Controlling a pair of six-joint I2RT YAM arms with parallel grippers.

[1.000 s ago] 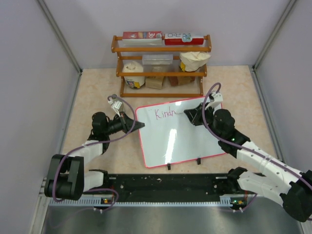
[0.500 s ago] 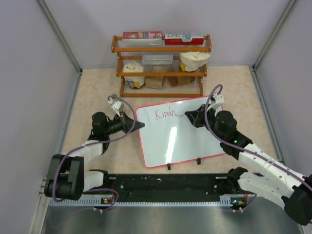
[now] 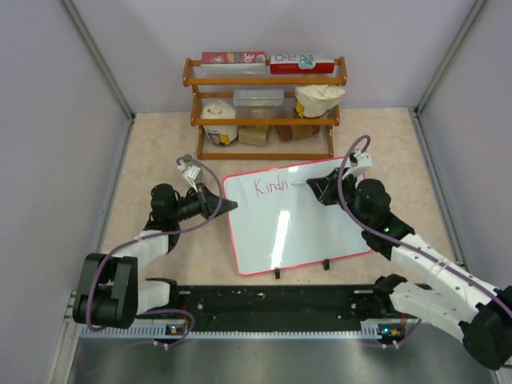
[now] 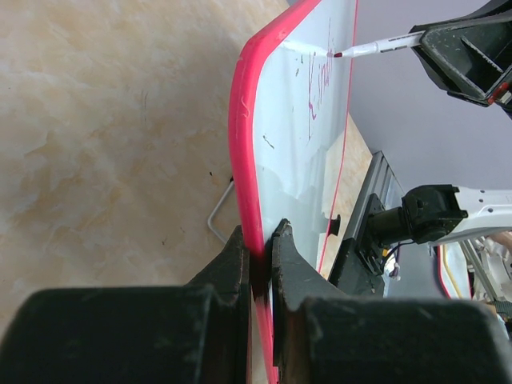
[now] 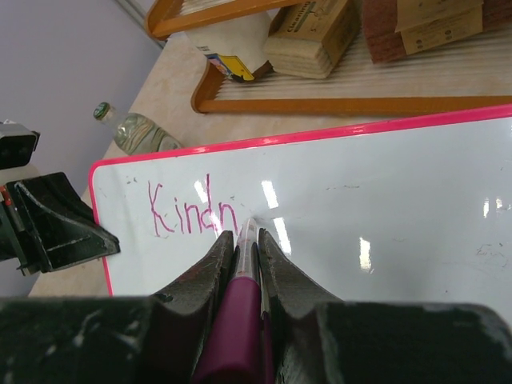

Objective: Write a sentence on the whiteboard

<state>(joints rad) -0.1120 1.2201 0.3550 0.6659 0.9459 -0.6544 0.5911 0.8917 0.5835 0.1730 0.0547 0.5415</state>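
The whiteboard [image 3: 308, 228], white with a pink frame, leans tilted on the table on two black feet. My left gripper [image 3: 232, 206] is shut on its left edge, the pink frame [image 4: 242, 160] pinched between the jaws [image 4: 260, 240]. My right gripper [image 3: 314, 188] is shut on a magenta marker [image 5: 244, 276]. The marker's tip [image 4: 340, 54] is at the board just right of the writing. The sentence [image 5: 188, 212] reads "Kindn" in pink at the board's top left [image 3: 270, 187].
A wooden rack [image 3: 264, 104] with boxes, a tub and bags stands behind the board. A small bottle [image 5: 136, 132] lies near the board's top left corner. Grey walls close in both sides. A black rail [image 3: 272, 304] runs along the near edge.
My right gripper has shifted a little to the right with the marker along the top line. The left gripper and the board have not moved.
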